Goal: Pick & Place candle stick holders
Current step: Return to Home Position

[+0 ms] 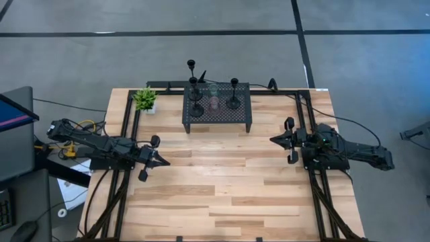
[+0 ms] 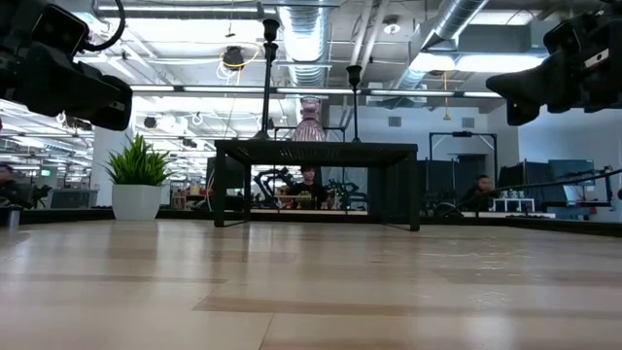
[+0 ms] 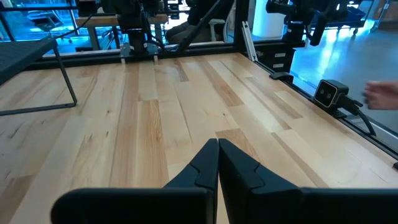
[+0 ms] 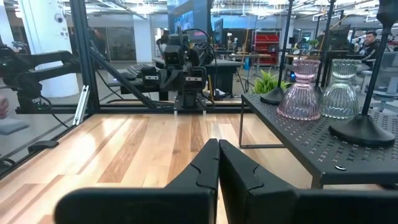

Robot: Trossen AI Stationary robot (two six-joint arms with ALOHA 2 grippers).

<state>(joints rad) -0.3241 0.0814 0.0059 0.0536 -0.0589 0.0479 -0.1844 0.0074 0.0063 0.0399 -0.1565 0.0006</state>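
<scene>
Candle stick holders (image 1: 233, 102) are all sitting on top of the black perforated stand (image 1: 222, 115), five as far as I'm counting. There are three slim black ones plus two glass bells, the pinkish holder (image 4: 300, 93) and the greenish-grey holder (image 4: 339, 90), which are crowding together mid-stand, touching or nearly so.

That crowding is what I'm worrying about. The black ones are looking tall and narrow over small round bases, so I'm guessing they're tipping easily. One going over is probably taking a neighbour with it, or rolling off the stand's edge. The tallest black holder (image 2: 269, 78) is standing toward the stand's plant end, not far in from that rim.

Your grippers aren't threatening anything right now. The left gripper (image 3: 214, 144) is hanging well out from the stand's left front corner, fingers pressed together on nothing. The right gripper (image 4: 214, 144) is hanging off the right front corner, also pinched closed and empty.

So the trouble I'm picturing is you swinging an arm wide and jolting the stand or the table (image 1: 222, 191). I'm watching the right arm especially, since its wrist camera is showing the stand's near leg not far off. The small potted plant (image 1: 144, 99) is sitting just beside the stand's left end, out of it all.
</scene>
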